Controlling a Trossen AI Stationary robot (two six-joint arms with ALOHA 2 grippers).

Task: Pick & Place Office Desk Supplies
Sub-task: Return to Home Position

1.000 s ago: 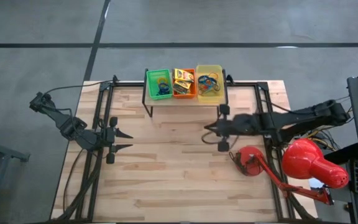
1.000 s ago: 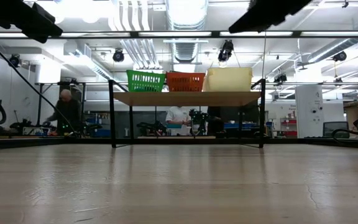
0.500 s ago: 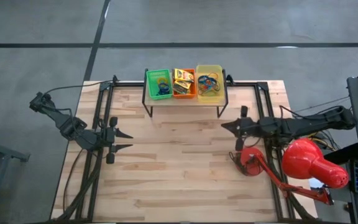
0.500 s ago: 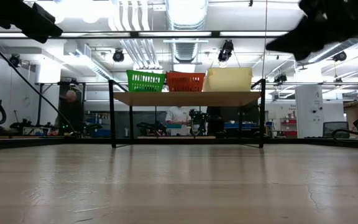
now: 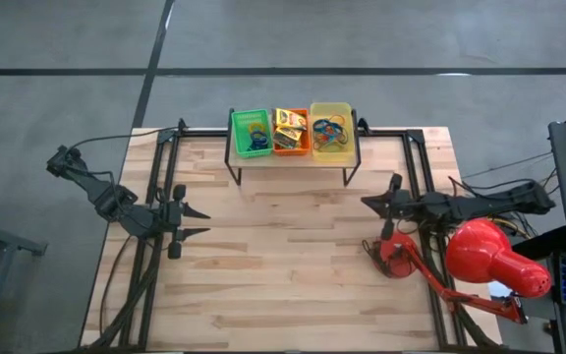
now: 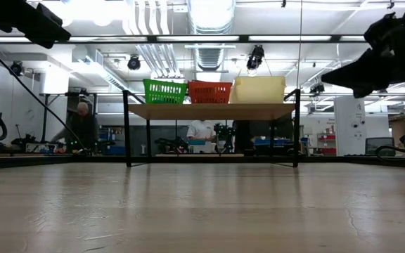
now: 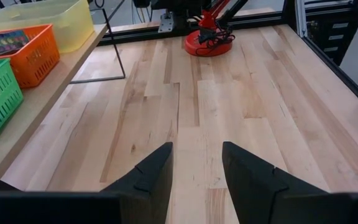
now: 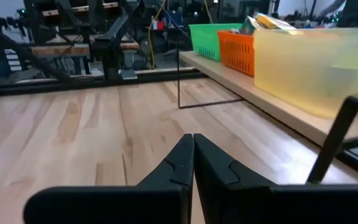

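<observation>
The office desk supplies lie in three trays on a raised wooden shelf (image 6: 209, 111) at the table's far edge. Rubber bands lie in the green tray (image 5: 251, 133) and in the yellow tray (image 5: 331, 130). Printed boxes (image 5: 289, 126) fill the orange tray (image 5: 291, 144). My left gripper (image 5: 202, 222) hovers over the left part of the table, open and empty (image 7: 196, 155). My right gripper (image 5: 367, 203) hangs at the right side, shut with nothing between its fingers (image 8: 192, 138), below and to the right of the yellow tray.
A big red desk lamp (image 5: 489, 254) lies at the right, its round base (image 5: 393, 254) on the table just near of my right gripper. Black frame rails run along the left and right edges. Bare wood lies in the middle (image 5: 273, 256).
My right gripper has drawn back toward the table's right edge and sunk, rolling somewhat, its fingers staying shut. The trays and their contents have not moved.
</observation>
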